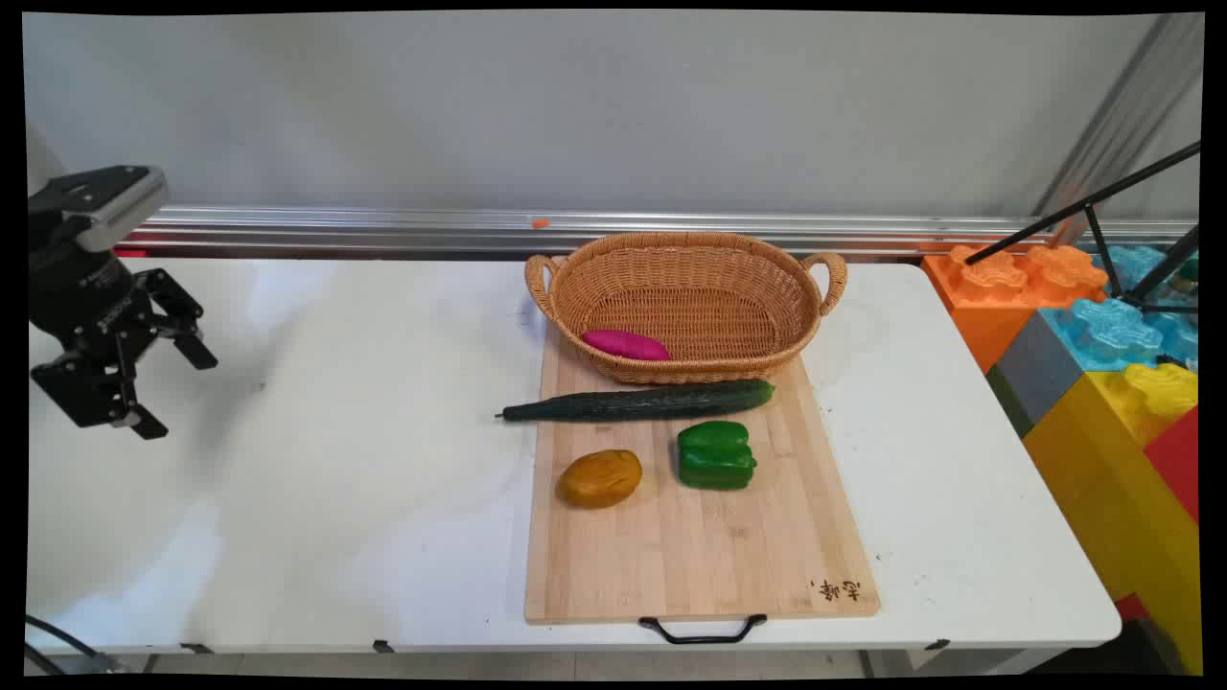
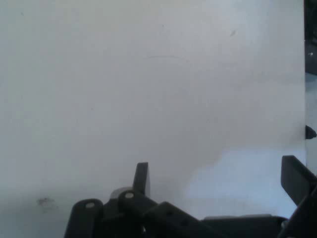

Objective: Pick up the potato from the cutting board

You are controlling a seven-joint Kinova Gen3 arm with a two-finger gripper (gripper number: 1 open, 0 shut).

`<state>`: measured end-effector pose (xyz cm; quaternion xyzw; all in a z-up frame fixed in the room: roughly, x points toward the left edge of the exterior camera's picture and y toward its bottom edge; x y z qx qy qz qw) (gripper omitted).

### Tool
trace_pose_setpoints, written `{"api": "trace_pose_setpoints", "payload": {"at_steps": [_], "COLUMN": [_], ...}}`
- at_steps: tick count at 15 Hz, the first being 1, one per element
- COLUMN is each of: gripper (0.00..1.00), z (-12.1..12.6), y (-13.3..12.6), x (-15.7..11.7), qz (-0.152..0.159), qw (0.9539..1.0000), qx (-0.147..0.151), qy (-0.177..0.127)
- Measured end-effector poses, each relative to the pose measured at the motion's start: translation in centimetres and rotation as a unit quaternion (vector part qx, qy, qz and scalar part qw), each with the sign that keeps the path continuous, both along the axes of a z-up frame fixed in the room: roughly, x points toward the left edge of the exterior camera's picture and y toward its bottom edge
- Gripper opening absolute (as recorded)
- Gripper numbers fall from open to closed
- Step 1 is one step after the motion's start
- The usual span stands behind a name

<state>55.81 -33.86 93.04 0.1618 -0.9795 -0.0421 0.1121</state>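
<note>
My black gripper [image 1: 177, 395] hangs open above the bare left part of the white table [image 1: 364, 479], holding nothing. In the hand view its two fingers stand far apart over plain table surface [image 2: 148, 99]. Far to the right lies a wooden cutting board [image 1: 700, 546]. On it are a long dark green cucumber [image 1: 637, 402], a green bell pepper [image 1: 715, 454] and a yellow-brown potato [image 1: 600, 477]. A wicker basket [image 1: 690, 278] stands on the board's far end, with a magenta sweet potato [image 1: 625, 344] inside it.
Large plastic building blocks in orange, blue, yellow and red [image 1: 1102, 355] stand off the table's right side, with a black tripod [image 1: 1102, 211] above them. An aluminium rail [image 1: 383, 230] runs along the wall behind the table. The board's black handle [image 1: 703, 631] is at the near edge.
</note>
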Motion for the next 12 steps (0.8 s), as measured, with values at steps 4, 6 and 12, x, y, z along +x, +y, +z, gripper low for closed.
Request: {"api": "trace_pose_setpoints", "payload": {"at_steps": [4, 6, 12], "gripper": [1.00, 1.00, 1.00], "z": [-1.1, -1.6, -2.3], "y": [0.0, -0.3, -1.1], "x": [-0.6, -2.3, -11.0], "qz": [0.004, 0.010, 0.029], "qw": [0.9996, 0.9990, 0.9954], "qx": [0.003, -0.002, -0.033], "qy": [0.027, 0.043, 0.085]}}
